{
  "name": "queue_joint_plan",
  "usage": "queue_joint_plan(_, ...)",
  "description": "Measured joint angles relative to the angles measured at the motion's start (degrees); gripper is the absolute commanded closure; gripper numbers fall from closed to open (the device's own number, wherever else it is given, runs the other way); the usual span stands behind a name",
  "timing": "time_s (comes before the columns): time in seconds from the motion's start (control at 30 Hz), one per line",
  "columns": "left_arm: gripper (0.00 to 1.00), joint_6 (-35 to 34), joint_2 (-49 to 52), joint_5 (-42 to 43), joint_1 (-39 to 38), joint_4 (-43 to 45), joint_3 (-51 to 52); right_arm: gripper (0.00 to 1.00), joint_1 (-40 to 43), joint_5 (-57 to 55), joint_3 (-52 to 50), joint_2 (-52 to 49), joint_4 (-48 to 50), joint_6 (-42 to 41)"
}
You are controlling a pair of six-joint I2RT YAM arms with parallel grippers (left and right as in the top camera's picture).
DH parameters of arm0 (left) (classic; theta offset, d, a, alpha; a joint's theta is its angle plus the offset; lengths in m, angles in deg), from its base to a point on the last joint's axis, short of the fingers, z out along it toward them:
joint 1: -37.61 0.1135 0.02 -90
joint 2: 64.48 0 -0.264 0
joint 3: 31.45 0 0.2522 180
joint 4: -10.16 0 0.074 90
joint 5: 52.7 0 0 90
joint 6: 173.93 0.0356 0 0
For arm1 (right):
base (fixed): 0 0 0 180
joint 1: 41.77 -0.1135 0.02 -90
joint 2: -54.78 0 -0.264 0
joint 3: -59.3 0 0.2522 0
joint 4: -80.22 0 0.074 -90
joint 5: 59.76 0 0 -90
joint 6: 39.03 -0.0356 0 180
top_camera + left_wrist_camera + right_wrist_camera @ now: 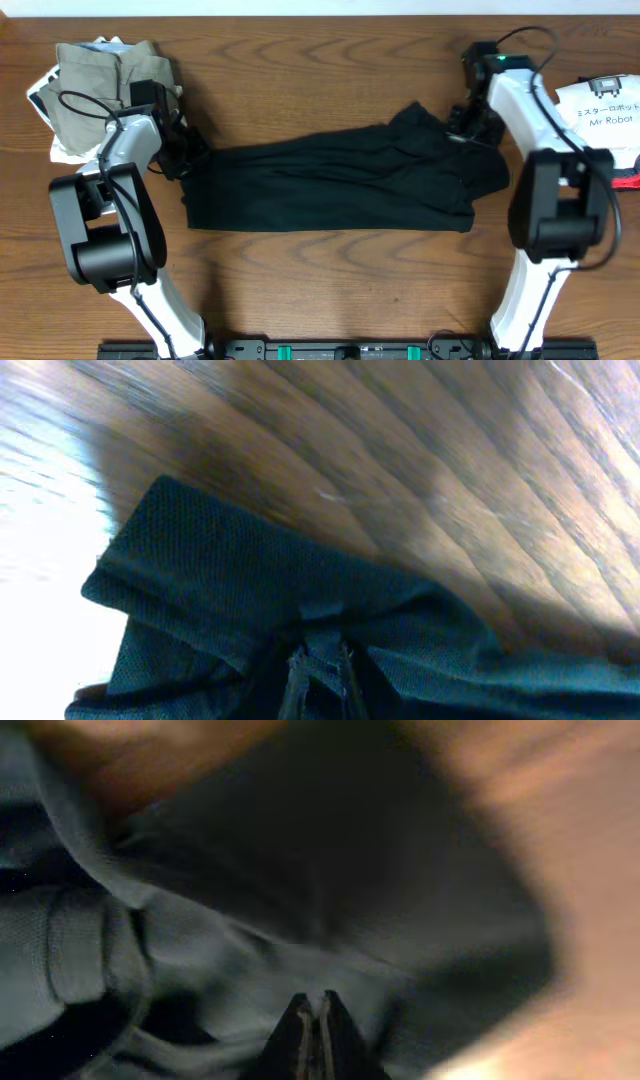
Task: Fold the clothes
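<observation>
Your left gripper (320,665) pinches a fold at the left end of the limp black fabric shirt (330,185); your right gripper (315,1010), jaws pressed together, meets its right end.

Overhead, bright, even light fell on the brown wooden table (330,290), and the picture was sharp, with soft shadows toward its front edge. The black fabric shirt (330,185) swallowed detail. The left wrist view had white glare along its left edge and smeared wood grain, yet the weave was crisp. The right wrist view was dim and blurred in part.
</observation>
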Motion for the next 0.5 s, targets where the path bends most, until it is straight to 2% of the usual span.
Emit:
queue_joint_plan(0.13,0.84,0.0,-0.02,-0.92,0.35,-0.31,-0.2,0.95,0.74,-2.78,0.02,5.35,-0.94,-0.37)
queue_joint_plan(0.23,0.84,0.0,-0.57,-1.77,0.42,-1.05,-0.2,0.91,0.92,-2.05,0.02,7.13,-0.81,0.5)
queue_joint_plan(0.5,0.83,-0.02,-7.69,-2.05,0.79,-5.38,-0.2,0.9,0.9,9.38,-0.26,7.08,0.2,11.21)
